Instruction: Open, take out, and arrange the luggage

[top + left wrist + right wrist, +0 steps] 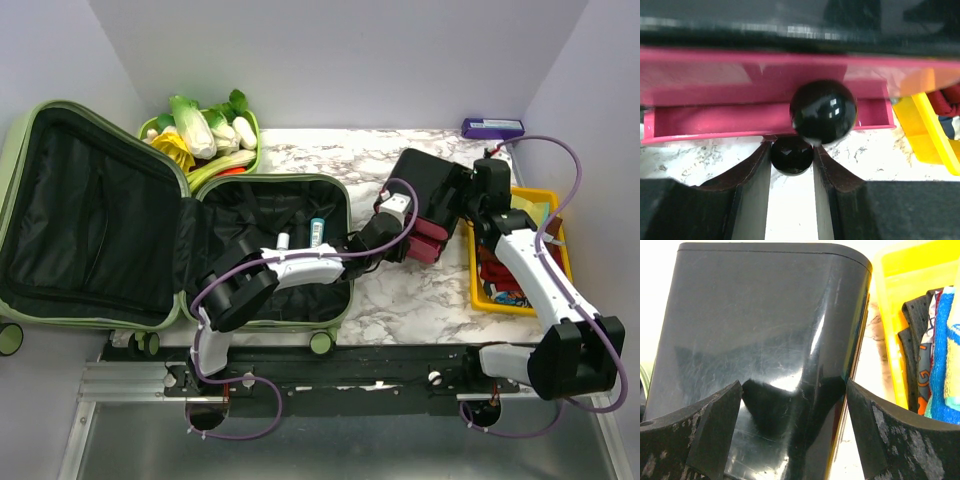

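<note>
Left pincer (791, 148) clamps a black knob (792, 159), right pincer (794, 385) gapes over the black box (765, 310), as the luggage (100, 230) lies splayed open left-to-right at frame left, wheels toward the bottom edge.

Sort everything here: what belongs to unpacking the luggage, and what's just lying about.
Job: suitcase, tubes inside it, yellow tray of clothes, black box, left hand on its knob, right hand by it.
Lying about: vegetables, purple box.
</note>
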### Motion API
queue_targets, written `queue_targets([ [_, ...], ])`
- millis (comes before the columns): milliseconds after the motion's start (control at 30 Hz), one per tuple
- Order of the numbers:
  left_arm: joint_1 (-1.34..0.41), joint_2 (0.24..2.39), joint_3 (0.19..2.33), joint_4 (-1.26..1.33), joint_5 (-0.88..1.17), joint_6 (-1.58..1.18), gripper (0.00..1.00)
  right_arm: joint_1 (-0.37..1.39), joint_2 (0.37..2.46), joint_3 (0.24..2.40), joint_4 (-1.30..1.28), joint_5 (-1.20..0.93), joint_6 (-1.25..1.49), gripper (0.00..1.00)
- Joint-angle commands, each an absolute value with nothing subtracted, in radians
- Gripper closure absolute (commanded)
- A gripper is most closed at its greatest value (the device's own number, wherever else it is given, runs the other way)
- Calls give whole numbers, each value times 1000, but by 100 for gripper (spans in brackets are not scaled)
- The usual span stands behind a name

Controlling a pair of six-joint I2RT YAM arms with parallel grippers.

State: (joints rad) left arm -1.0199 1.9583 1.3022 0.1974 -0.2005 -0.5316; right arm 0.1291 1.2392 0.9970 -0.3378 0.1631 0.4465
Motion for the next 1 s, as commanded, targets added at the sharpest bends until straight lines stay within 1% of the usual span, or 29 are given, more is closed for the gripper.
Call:
queue_targets([
  [0, -1075, 1905, 1241, 236, -156, -623, 95, 106, 1310, 1026, -367, 206, 425, 9],
  [133, -1109, 1902, 1221, 233, -193, -664, 95, 94, 1331, 1034, -371, 206, 440, 9],
  [400, -1229, 1881, 1178, 232, -365, -796, 94, 91, 1322, 1014, -368, 207, 449, 9],
  [500, -1253, 1879, 1187, 212, -415, -796, 84, 91, 1322, 1009, -367, 192, 453, 9],
  [567, -1270, 1888, 1201, 193, -429, -789, 81, 91, 1316, 1006, -364, 190, 453, 9],
  [667, -1272, 1896, 1215, 178, -426, -807, 79, 92, 1302, 1002, -364, 184, 451, 9],
  [700, -1273, 1894, 1215, 178, -429, -811, 75, 92, 1299, 1000, -364, 184, 449, 9],
  [733, -1275, 1891, 1213, 179, -428, -805, 68, 91, 1296, 1000, -364, 184, 448, 9],
  [767, -1276, 1882, 1213, 178, -434, -804, 52, 91, 1293, 997, -364, 184, 449, 9],
  [800, -1276, 1879, 1213, 175, -442, -807, 44, 91, 1292, 999, -365, 183, 445, 8],
  [833, -1276, 1873, 1213, 172, -442, -796, 42, 91, 1292, 1000, -364, 184, 443, 7],
  [867, -1278, 1861, 1218, 166, -448, -792, 34, 91, 1287, 1002, -364, 186, 439, 6],
  [933, -1278, 1850, 1224, 147, -449, -773, 23, 91, 1276, 1009, -365, 190, 425, 3],
  [967, -1278, 1845, 1244, 131, -445, -772, 12, 91, 1272, 1014, -364, 190, 419, 2],
])
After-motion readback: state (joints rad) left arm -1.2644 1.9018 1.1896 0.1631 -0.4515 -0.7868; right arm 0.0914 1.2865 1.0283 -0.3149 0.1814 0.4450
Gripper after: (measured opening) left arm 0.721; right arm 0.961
